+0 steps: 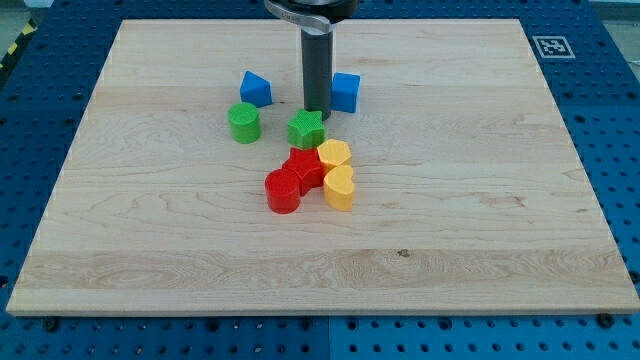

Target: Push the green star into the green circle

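The green star (306,129) sits near the board's middle, a little toward the view's top. The green circle (243,122) stands apart to its left. My tip (316,111) rests just above the star's upper right edge, touching or nearly touching it. The rod rises from there to the view's top.
A blue block (255,89) lies above the green circle and a blue cube (345,92) right of the rod. Below the star sit a red star (304,167), a red circle (283,190) and two yellow blocks (333,154) (339,188). The wooden board (500,200) lies on a blue perforated table.
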Robot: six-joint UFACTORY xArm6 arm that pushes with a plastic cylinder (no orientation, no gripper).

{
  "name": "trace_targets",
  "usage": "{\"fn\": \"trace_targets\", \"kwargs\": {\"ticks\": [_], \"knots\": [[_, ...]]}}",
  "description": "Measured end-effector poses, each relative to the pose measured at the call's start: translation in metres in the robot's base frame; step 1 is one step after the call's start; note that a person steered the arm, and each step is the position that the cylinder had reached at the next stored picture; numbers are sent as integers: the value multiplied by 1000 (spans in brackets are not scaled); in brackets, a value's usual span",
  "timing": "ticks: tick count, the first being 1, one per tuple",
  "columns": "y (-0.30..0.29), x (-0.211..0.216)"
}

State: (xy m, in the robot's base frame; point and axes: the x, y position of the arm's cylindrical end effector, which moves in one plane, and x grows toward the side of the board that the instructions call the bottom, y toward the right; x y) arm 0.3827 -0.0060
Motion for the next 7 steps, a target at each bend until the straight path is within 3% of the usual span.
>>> {"fn": "trace_targets", "kwargs": {"ticks": [2, 3, 7], "knots": [[44, -9], [44, 20], [40, 63]]}}
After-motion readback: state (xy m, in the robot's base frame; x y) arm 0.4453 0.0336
